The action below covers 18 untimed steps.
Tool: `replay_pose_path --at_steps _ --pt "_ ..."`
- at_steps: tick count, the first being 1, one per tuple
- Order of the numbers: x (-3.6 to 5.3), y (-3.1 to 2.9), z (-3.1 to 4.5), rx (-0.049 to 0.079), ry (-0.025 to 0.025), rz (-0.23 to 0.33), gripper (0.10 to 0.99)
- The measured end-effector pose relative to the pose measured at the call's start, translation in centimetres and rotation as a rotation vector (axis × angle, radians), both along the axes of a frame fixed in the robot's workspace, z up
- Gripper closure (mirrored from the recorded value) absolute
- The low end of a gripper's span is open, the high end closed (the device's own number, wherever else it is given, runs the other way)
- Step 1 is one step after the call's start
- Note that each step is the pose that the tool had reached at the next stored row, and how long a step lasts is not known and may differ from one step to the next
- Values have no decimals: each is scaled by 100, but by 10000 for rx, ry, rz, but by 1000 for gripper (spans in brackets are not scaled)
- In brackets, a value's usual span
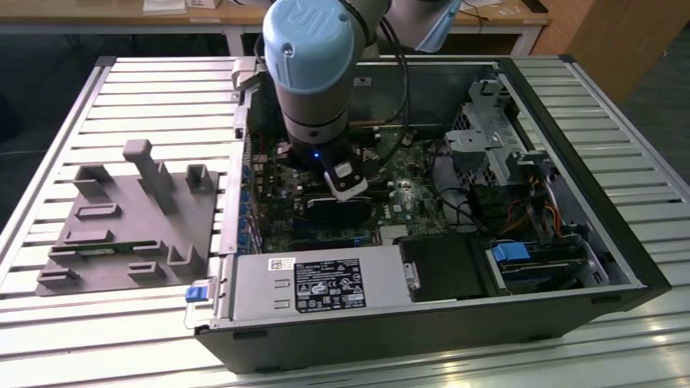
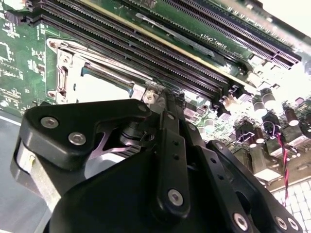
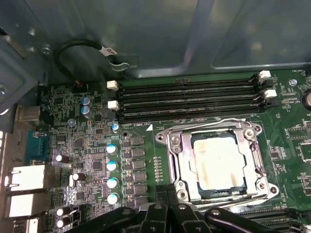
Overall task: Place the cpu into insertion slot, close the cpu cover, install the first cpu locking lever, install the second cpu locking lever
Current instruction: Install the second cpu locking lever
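The cpu (image 3: 216, 162), silvery-tan, lies in the insertion slot (image 3: 263, 187) on the green motherboard. The cpu cover (image 3: 178, 156) is down flat around it, and the chip shows through its window. One wire locking lever (image 3: 209, 123) runs along the socket's side by the memory slots. A second lever (image 3: 233, 198) runs along the opposite side. My gripper (image 3: 168, 196) looks shut, its black fingertips at the socket's corner beside that second lever. In the second wrist view the gripper (image 2: 150, 97) touches the cover (image 2: 68, 63) at its corner. The exterior view has the gripper (image 1: 339, 212) low inside the case.
Long black memory slots (image 3: 189, 99) lie just beyond the socket, with a row of capacitors (image 3: 112, 165) beside it. A black cable (image 3: 77, 48) loops on the case wall. The power supply (image 1: 313, 283) and drive cage (image 1: 485, 145) hem in the board. A grey fixture (image 1: 129, 218) stands at the exterior view's left.
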<state>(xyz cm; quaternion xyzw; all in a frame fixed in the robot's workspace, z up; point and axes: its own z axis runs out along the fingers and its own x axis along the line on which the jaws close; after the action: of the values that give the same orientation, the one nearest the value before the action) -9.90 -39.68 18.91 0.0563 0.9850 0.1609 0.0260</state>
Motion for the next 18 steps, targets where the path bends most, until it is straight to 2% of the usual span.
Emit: replay_pose_path --at_steps 9,12,18 --pt "0 10 154 5 0 0 984" --pt "10 21 170 7 -1 2 984" --pt "187 35 171 6 26 1 984"
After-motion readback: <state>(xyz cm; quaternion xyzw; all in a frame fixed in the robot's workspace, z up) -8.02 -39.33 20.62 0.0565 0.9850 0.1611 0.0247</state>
